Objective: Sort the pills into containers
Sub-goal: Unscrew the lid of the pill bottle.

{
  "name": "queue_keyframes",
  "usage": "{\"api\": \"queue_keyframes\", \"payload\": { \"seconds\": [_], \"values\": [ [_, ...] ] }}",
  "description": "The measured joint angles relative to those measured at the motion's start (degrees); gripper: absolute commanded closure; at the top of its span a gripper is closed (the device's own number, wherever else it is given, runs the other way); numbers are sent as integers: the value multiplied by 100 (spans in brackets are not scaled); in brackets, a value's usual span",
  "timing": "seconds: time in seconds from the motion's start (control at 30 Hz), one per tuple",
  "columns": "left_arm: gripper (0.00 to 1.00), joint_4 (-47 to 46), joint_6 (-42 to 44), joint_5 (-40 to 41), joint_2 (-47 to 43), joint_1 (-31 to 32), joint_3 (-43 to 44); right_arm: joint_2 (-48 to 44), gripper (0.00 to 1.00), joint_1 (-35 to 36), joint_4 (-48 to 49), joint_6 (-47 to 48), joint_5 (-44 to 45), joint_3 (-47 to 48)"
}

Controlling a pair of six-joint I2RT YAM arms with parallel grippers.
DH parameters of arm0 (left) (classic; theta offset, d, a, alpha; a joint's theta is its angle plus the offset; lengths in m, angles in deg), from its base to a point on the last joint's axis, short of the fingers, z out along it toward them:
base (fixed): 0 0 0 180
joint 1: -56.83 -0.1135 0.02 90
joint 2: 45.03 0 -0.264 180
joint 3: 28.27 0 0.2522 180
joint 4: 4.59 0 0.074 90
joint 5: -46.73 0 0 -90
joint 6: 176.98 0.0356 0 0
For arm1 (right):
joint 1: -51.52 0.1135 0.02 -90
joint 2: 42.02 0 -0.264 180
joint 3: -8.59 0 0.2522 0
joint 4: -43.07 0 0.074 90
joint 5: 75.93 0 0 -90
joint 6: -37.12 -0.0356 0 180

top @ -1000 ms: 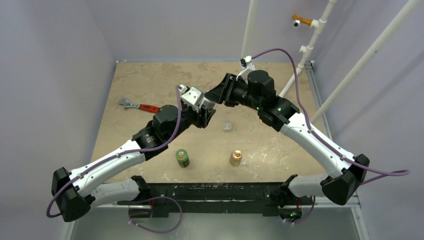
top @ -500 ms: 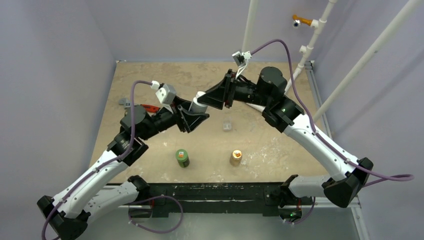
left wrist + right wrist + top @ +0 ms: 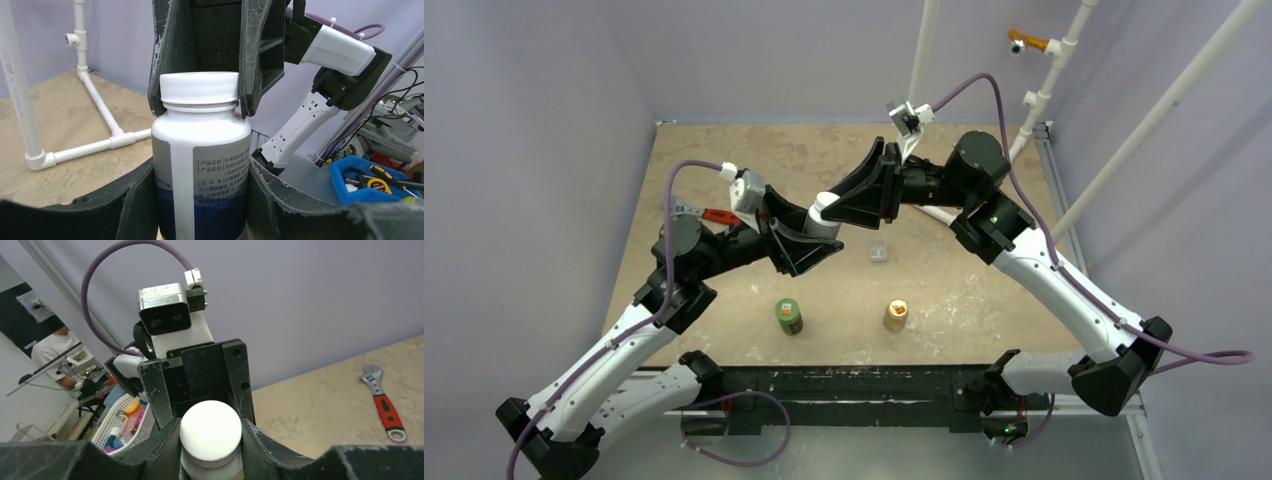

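A white-capped pill bottle point(image 3: 200, 150) with a printed label is held in the air between both arms. My left gripper point(image 3: 200, 172) is shut on its body, seen from above at the left gripper point(image 3: 809, 240). My right gripper point(image 3: 211, 432) is shut on the white cap point(image 3: 211, 430), and its fingers point(image 3: 162, 65) flank the cap in the left wrist view. From above, the bottle point(image 3: 824, 212) lies tilted between the two grippers. The small transparent container point(image 3: 878, 252) sits on the table just right of them. No pills show.
A green bottle point(image 3: 788, 315) and a tan-orange bottle point(image 3: 895, 315) stand near the table's front. A red-handled wrench point(image 3: 385, 407) lies at the left, half hidden by the left arm from above. White pipes point(image 3: 95, 100) stand at the back right.
The left arm has risen. The right gripper has risen with it. Both have kept their hold on the bottle.
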Motion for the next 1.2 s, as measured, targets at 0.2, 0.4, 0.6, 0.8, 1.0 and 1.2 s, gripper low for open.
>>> {"api": "queue_keyframes", "payload": {
  "seconds": [0.2, 0.4, 0.6, 0.8, 1.0, 1.2],
  "values": [
    [100, -258, -98, -308, 105, 0, 0, -101, 27, 0, -15, 120, -107, 0],
    [100, 74, 291, -234, 98, 76, 68, -101, 1, 4, -374, 278, 391, 0],
    [100, 654, 785, 597, 129, 83, 249, -177, 1, 4, -872, 219, 1419, 0],
    [100, 1115, 1421, 1742, 280, 319, 343, -225, 4, 9, -1513, -107, 2594, 138],
    [100, 1381, 2059, 2898, 577, 769, 490, -131, 11, 118, -1838, -435, 3405, 192],
    [100, 1392, 2347, 3593, 813, 905, 514, 140, 17, 389, -2109, -592, 3915, 385]
  ]
}}
